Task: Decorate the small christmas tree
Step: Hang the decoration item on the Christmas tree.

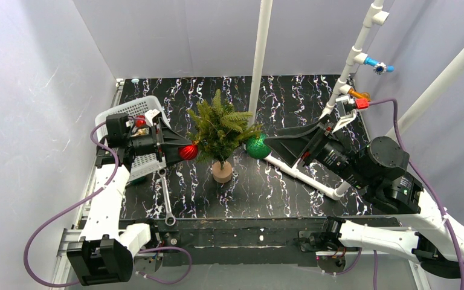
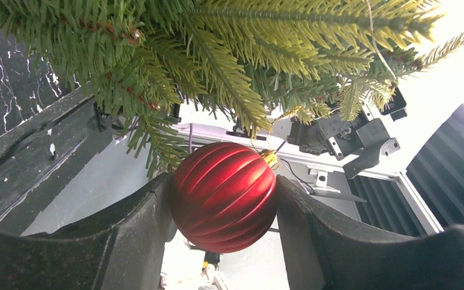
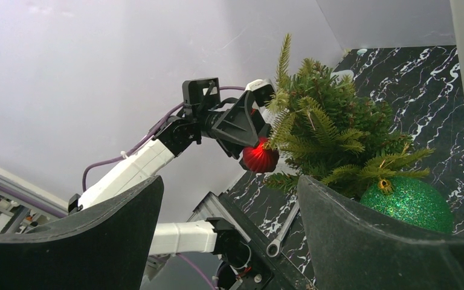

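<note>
Red ribbed bauble (image 2: 225, 196) sits clamped in the left claw (image 1: 180, 149), its gold cap right at the lower needles of the small christmas tree (image 1: 220, 130). The tree stands upright on the desk (image 1: 290, 103), directly ahead of that claw, which is the nearer one. The right claw (image 3: 229, 181) gapes empty opposite, just behind a hanging green bauble (image 3: 406, 202).

My small christmas tree (image 1: 220, 127) is deep green on a tan base (image 1: 222, 173). At its 9 o'clock, 1 red ribbed bauble (image 1: 188, 151); at 3 o'clock, 1 glittery green bauble (image 1: 257, 147). I see a black table (image 1: 290, 103) veined white, and a white basket (image 1: 127, 109).
</note>
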Robot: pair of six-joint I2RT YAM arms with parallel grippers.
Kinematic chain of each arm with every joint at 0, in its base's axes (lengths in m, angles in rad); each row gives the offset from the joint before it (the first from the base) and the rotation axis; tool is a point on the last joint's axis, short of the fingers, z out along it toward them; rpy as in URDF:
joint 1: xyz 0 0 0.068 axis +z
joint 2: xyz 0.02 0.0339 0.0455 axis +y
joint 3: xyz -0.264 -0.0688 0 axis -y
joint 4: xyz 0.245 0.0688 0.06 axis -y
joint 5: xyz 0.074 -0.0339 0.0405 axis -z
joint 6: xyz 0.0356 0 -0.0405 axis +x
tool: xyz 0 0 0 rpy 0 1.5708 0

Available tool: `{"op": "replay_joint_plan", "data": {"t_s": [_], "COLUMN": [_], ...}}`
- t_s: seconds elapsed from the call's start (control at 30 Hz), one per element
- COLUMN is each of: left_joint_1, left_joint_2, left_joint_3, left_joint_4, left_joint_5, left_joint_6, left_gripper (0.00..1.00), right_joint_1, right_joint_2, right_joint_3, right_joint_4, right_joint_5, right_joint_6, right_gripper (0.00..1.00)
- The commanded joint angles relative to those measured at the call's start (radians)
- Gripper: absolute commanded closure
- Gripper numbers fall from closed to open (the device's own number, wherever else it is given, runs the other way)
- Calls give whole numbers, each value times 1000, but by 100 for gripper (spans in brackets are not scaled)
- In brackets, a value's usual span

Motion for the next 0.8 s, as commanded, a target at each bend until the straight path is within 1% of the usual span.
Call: {"op": "replay_joint_plan", "data": {"t_s": [0.0, 0.4, 0.77], "left_joint_1": [-1, 5, 51], "left_joint_2": [8, 34, 28], "left_joint_3": [21, 36, 44], "left_joint_4": [22, 51, 31], "left_joint_5": [40, 34, 36], "left_joint_6": [-6, -15, -16], "left_gripper": [100, 100, 100], "right_joint_1": [1, 1, 1], "right_joint_2": [-4, -5, -5], "right_joint_3": [2, 3, -2], "right_joint_4": [34, 30, 31], "right_joint_5": [1, 8, 11], "right_joint_6": [-2, -1, 0], "right_gripper": [10, 10, 10]}}
